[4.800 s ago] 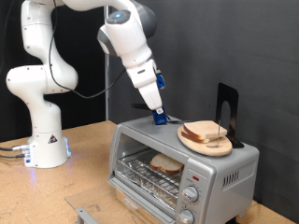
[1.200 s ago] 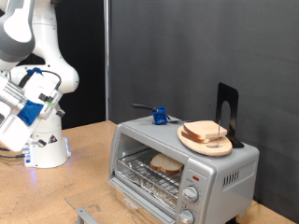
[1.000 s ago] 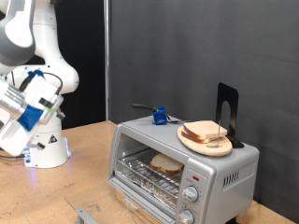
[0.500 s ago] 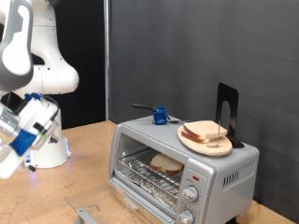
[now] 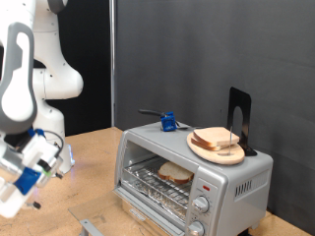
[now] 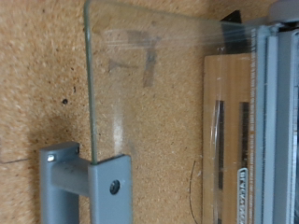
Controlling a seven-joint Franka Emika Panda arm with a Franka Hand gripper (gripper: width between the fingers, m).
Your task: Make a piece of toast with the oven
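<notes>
Gripper (image 5: 22,187): low at exterior view's left edge, over bare worktop (image 5: 94,157); jaws are open. Oven (image 5: 192,177): right of centre, door (image 6: 140,84) open. Piece of toast (image 5: 175,174): on rack inside, well apart from jaws.

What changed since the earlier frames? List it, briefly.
The gripper left the oven top, swung to the exterior view's left and dropped low toward the table, holding nothing visible. Unchanged: open oven door, piece of toast on the rack, bread on the wooden plate.
</notes>
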